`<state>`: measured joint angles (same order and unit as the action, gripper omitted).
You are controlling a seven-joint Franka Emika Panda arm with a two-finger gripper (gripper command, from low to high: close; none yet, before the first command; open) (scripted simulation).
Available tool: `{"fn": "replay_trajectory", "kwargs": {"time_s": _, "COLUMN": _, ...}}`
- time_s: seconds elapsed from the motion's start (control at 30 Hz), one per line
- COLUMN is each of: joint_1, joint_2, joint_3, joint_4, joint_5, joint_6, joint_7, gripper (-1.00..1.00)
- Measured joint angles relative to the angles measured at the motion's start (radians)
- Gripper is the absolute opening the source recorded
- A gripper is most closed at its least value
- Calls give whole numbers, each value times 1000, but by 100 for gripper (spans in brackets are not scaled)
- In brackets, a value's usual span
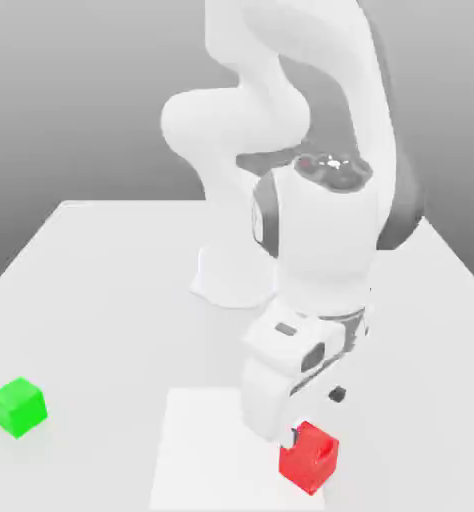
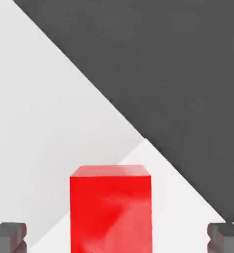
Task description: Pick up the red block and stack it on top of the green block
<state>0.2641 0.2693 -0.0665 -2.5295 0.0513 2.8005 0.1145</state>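
2 cubes are sitting on the table (image 1: pixel 101 290) in front of you: 1 red block (image 1: pixel 308 458) and 1 green block (image 1: pixel 19 406), with 1 arm and 1 gripper (image 1: pixel 299 432) working between them. You are looking at the gripper hanging directly over the red block, low enough that its white body is hiding part of the cube's top in the exterior view. In the hand view the red block (image 2: pixel 110 210) is lying centred between the 2 dark fingertips (image 2: pixel 8 236), with a clear gap of table showing on each side, so the jaws are standing wide apart and are gripping nothing.

That centring is the relation your next move is depending on: the block is lying straight below the claw, so a plain descent looks like all that is needed before closing. Being a cube, it is offering no long axis to favour; its faces appear to be running roughly square to the finger line, though you cannot confirm that exactly.

The green block is resting well apart, toward the exterior view's left, near the table's front edge. It is standing free, with nothing on top, so the stacking is not yet begun.
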Motion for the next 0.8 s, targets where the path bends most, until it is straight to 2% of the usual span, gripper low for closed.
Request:
{"fn": "replay_trajectory", "kwargs": {"time_s": 0.03, "joint_1": -2, "joint_2": 36, "joint_3": 4, "joint_4": 5, "joint_5": 7, "joint_6": 30, "joint_7": -6, "gripper": 0}}
{"fn": "replay_trajectory", "kwargs": {"time_s": 0.07, "joint_1": -7, "joint_2": 69, "joint_3": 10, "joint_4": 10, "joint_5": 13, "joint_6": 57, "joint_7": -11, "gripper": -100}}
{"fn": "replay_trajectory", "kwargs": {"time_s": 0.3, "joint_1": -9, "joint_2": 75, "joint_3": 12, "joint_4": 10, "joint_5": 13, "joint_6": 61, "joint_7": -10, "gripper": -100}}
{"fn": "replay_trajectory", "kwargs": {"time_s": 0.47, "joint_1": -2, "joint_2": -78, "joint_3": -4, "joint_4": -13, "joint_5": -19, "joint_6": -68, "joint_7": 13, "gripper": -100}}
{"fn": "replay_trajectory", "kwargs": {"time_s": 0.8, "joint_1": -276, "joint_2": -158, "joint_3": -262, "joint_4": -16, "joint_5": 7, "joint_6": -153, "joint_7": -96, "gripper": -100}}
